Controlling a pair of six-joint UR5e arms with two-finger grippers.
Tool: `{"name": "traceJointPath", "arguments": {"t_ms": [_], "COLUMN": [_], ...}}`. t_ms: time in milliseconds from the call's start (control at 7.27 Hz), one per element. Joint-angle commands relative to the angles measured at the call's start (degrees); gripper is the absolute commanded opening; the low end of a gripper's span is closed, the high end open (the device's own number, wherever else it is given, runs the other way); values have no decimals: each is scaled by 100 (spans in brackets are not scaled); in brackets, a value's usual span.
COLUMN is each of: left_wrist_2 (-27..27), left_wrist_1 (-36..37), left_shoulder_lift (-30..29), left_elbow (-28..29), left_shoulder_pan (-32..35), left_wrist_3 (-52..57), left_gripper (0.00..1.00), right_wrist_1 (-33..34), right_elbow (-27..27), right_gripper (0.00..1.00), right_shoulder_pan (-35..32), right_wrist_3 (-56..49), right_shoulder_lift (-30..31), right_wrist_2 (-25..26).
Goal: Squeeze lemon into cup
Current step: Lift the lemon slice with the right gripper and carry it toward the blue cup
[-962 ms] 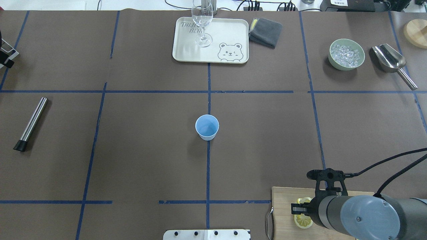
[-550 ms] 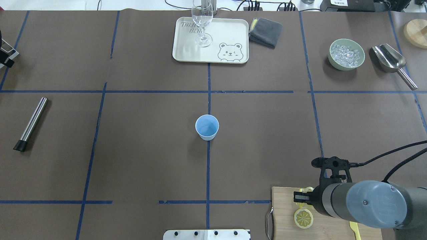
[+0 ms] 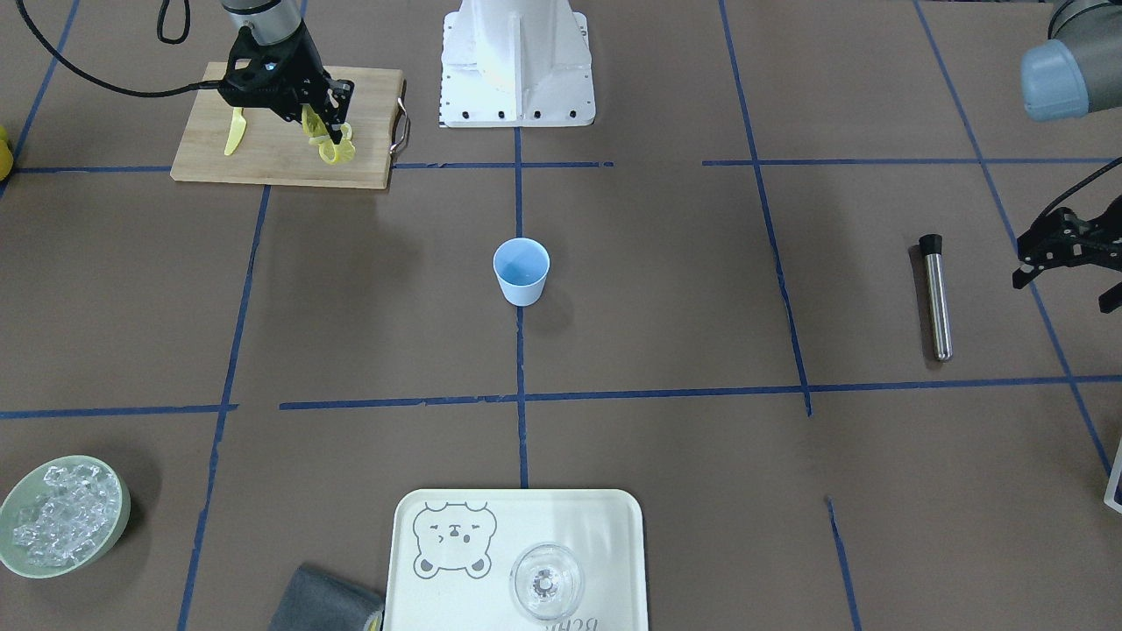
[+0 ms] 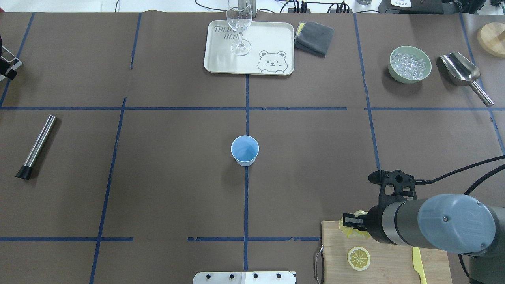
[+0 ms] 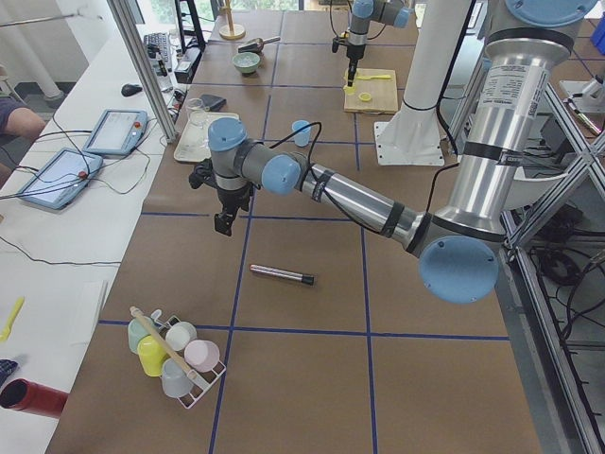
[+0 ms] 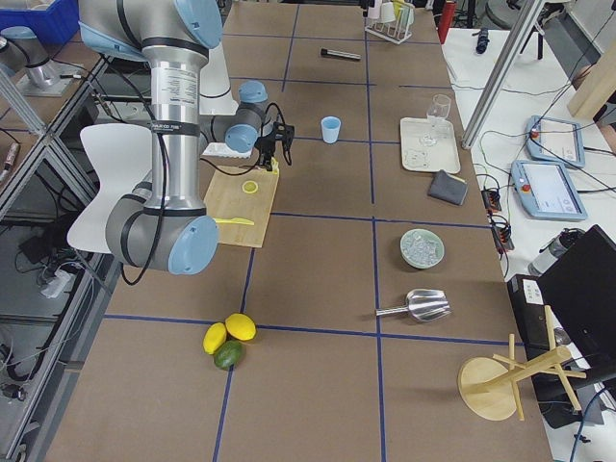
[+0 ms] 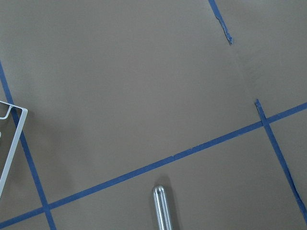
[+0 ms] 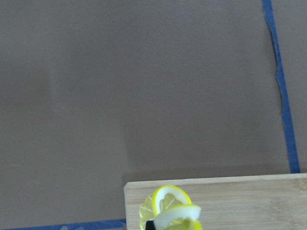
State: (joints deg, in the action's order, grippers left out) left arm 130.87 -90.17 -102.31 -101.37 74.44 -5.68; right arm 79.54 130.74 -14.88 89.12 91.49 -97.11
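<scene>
R end effector (image 4: 354, 223) has come up off the cutting board (image 4: 388, 262) and shifted fwd to its far edge vs 1.0 s ago, clamped on the lemon (image 4: 348, 232). 1 loose slice (image 4: 358, 258) is now uncovered, lying flat on the board and apart from the grip, w/ the yellow knife (image 4: 418, 264) near it. So pickup looks done, but prob only part of the lemon comes along. Cup (image 4: 245, 150) hasn't moved: upright at the centre of the tabletop (image 4: 177, 177), well apart from the lemon. Carry-over looks like the next step; squeeze not yet started. L end effector (image 3: 1065, 285) sits off to the side near the steel rod (image 3: 936, 298), fingers spread, holding nothing.

Views: overhead hides most of the grip under the R wrist. Front view shows the lemon hanging below the fingertips as floppy slices, seemingly clear of the board. R wrist cam shows the slices fanned at frame bottom over the board's edge, pale cut face visible, no cup in it. L wrist cam gives only tabletop, the rod's tip and a corner of the white rack.
</scene>
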Motion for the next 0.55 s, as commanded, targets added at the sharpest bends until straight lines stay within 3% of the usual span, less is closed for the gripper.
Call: {"name": "traceJointPath", "arguments": {"t_ms": [0,275,412], "left_wrist_2": [0,0,0], "left_wrist_1": [0,9,0], "left_shoulder_lift": [0,0,0], "left_elbow": [12,12,12], "left_shoulder_pan": [0,0,0], "left_wrist_3": [-3,-3,-12], "left_gripper": [100,100,100], "right_wrist_1": [0,287,943], "right_elbow": [-13,-57,-153], "right_gripper": [31,31,31], "right_shoulder_pan": [-103,-287,-427], "right_wrist_3": [0,0,0], "right_shoulder_lift": [-341,-910,-1601], "right_wrist_2": [-36,-106,-106]}}
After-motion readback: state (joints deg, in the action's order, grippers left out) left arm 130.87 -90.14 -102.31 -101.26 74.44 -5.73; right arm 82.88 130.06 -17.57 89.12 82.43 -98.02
